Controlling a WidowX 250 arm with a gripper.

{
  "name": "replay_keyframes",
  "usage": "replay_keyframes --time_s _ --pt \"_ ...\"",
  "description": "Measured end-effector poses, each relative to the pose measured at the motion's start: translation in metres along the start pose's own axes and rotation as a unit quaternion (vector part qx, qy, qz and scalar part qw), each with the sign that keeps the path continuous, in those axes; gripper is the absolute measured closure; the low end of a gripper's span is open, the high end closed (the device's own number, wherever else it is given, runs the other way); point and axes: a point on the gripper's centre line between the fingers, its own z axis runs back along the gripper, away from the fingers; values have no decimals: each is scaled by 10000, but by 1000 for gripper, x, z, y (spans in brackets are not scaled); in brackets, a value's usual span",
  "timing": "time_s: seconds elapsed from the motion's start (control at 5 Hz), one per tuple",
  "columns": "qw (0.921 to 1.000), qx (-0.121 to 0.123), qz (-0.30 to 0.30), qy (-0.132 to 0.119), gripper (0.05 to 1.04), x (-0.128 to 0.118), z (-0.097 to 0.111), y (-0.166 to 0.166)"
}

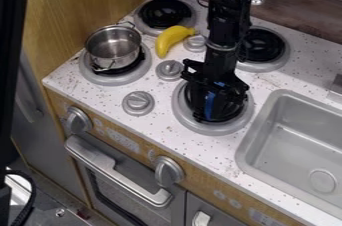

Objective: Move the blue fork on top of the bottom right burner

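On the speckled white counter [100, 93] of the toy kitchen, the black claw [214, 112] hangs over the front right burner [220, 129], with one blue fork [210, 106] at its lower end, above that burner's black middle; I cannot tell how far open the claw is or whether it grips the fork. Narrow strips of bare surface separate that burner from the front edge and from one sink [254, 130] to its right. Around it are three other burners [284, 60], one metal pot [112, 45] leftward, one banana [169, 39] behind-left, and three countertop knobs [138, 102].
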Motion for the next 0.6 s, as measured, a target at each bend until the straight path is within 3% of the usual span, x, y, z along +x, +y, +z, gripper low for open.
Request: replay_keyframes --time_s 0.2,0.4,0.6 --pt "9999 79 -27 -76 154 2 1 2" --pt "9993 277 94 -211 83 -9 8 8" --pt "9939 55 38 -1102 83 -19 47 2"
